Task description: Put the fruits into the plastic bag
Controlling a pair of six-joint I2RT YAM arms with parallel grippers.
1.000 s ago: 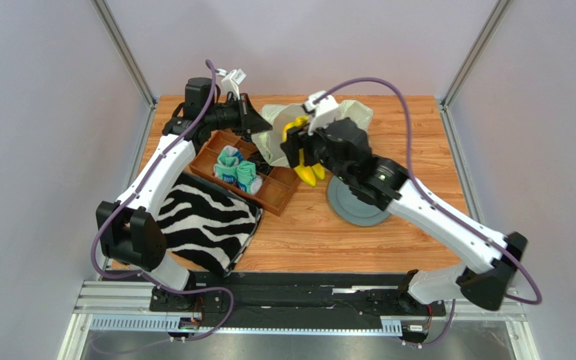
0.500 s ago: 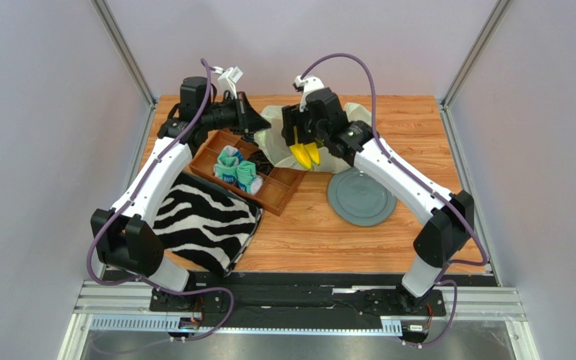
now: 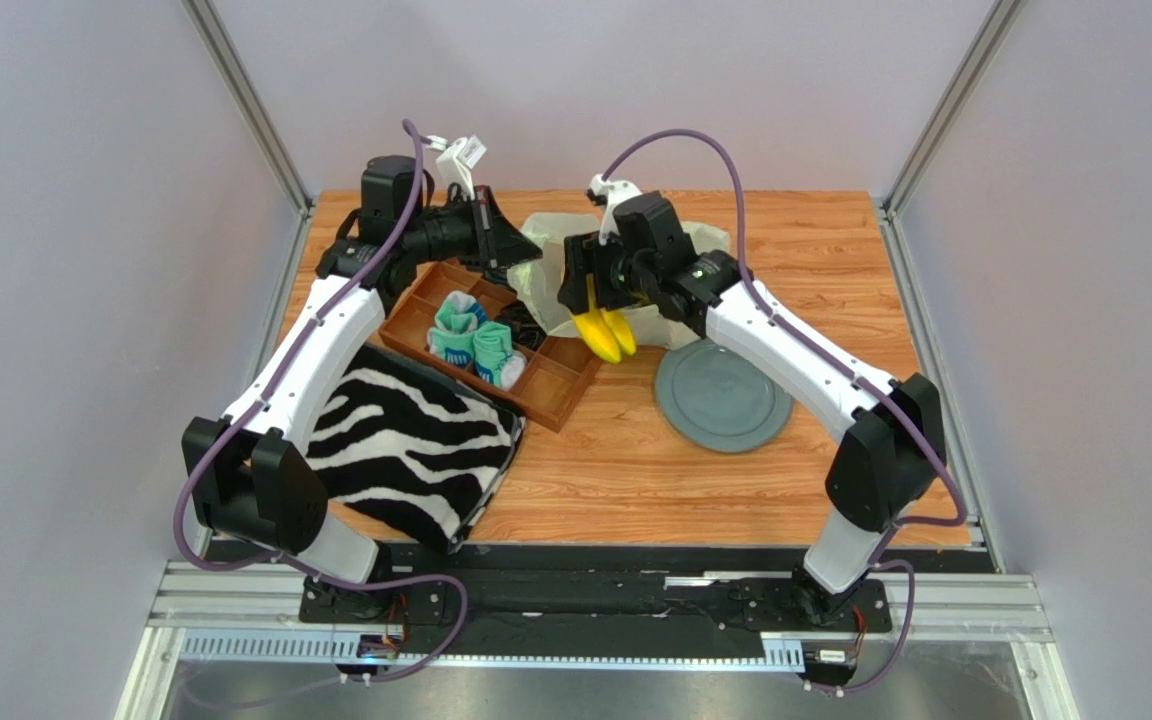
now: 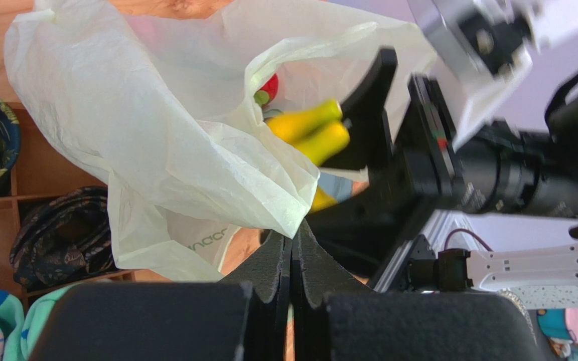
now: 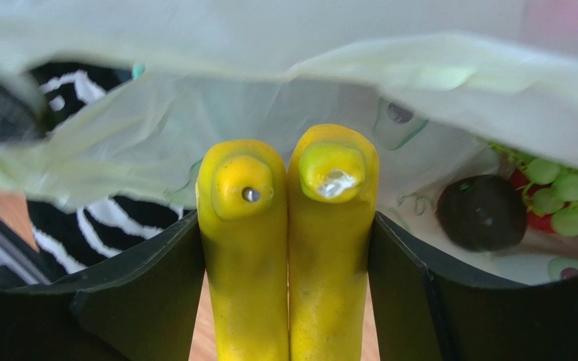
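Note:
My left gripper [image 3: 525,252] [image 4: 293,226] is shut on the rim of the pale cream plastic bag [image 3: 549,237] [image 4: 156,128] and holds its mouth up. My right gripper [image 3: 599,312] [image 5: 286,226] is shut on a pair of yellow bananas [image 3: 605,335] [image 5: 288,248] [image 4: 311,131] at the bag's opening, tips pointing in. Inside the bag lie a dark purple-brown fruit [image 5: 482,212], a green grape bunch [image 5: 563,201] and a red fruit [image 4: 270,87].
A wooden compartment tray [image 3: 552,387] with teal-and-white rolled socks [image 3: 474,342] sits just left of the bag. A zebra-striped cloth [image 3: 409,435] lies at the front left. A grey round plate [image 3: 725,398] lies right of the tray.
My right gripper has lowered the bananas at the bag's mouth. My left gripper has kept its hold on the bag.

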